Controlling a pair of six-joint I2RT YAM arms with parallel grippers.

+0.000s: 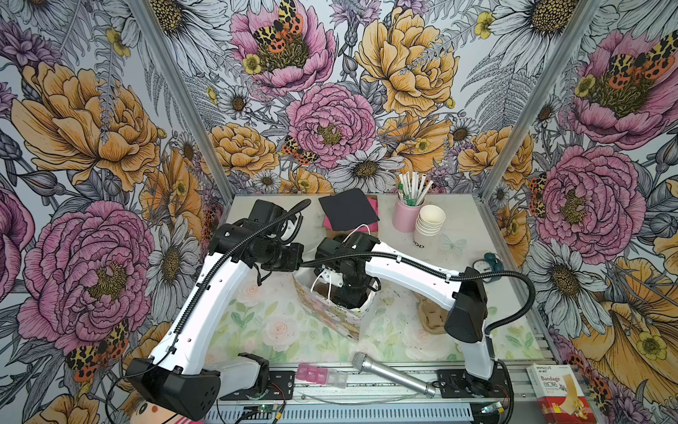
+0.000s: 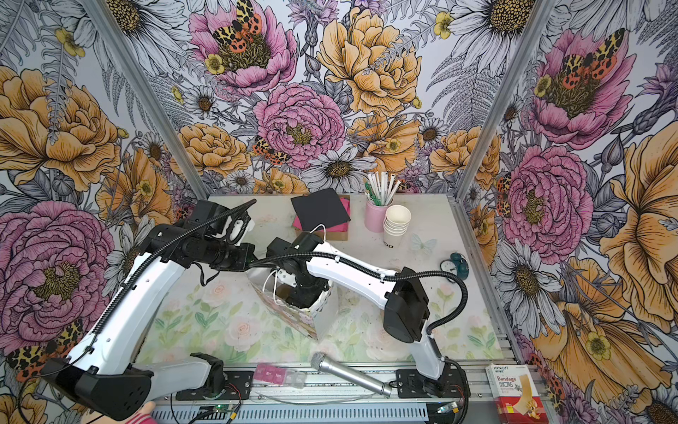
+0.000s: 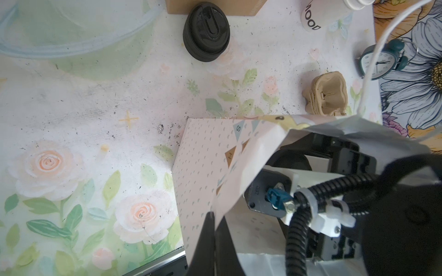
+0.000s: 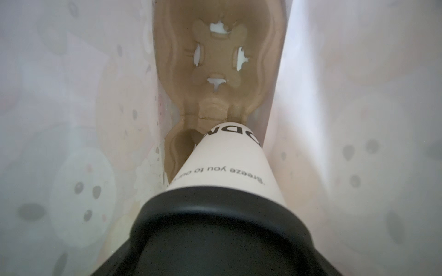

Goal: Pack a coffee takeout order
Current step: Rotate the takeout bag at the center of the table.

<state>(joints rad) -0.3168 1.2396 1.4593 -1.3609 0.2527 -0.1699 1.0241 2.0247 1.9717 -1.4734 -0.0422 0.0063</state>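
Between the black fingers [image 3: 203, 251], the bag [image 3: 205, 167] is showing pale pink with grey drops and coloured pennants. Beyond them, the desk [image 3: 71, 107] is displaying peach roses and green leaves. The cup [image 4: 224, 165] is showing white with black lettering.

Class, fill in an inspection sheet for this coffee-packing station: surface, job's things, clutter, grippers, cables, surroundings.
Surface: rose-print mat, dark specks on it.
Job's things: paper cup, black lid on, inside the gift bag above a pulp cup carrier; black napkin at the back on pink napkins, not yet packed.
Clutter: stack of black lids, cup stack, pink straw holder, alarm clock, microphone, bandage box, second pulp carrier.
Grippers: left gripper shut on the gift bag's rim; right gripper down in the bag, seemingly holding the cup, its fingers hidden.
Cables: black corrugated conduit on each arm; white bag handle draped over the right arm.
Surroundings: floral wallpaper, aluminium frame post.
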